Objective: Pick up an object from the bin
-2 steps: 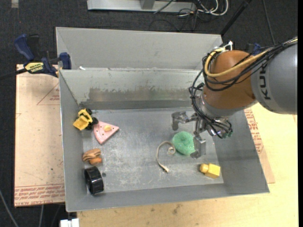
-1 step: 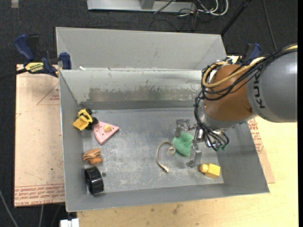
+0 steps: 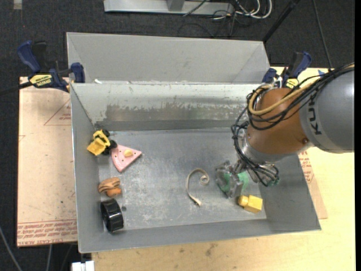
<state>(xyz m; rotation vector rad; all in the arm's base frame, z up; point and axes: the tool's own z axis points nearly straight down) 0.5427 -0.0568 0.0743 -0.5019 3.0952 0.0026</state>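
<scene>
My gripper is down near the bin floor at the right of the bin, under the orange-covered wrist. A small green thing lies right at the gripper, partly hidden by it. Just in front and to the right of the gripper a yellow block rests on the floor. To the gripper's left lies a thin beige curved strip, apart from it.
Along the left side lie a yellow-and-black toy, a pink wedge, a brown lump and a black cylinder. The arm and its cables cover the bin's right rear corner.
</scene>
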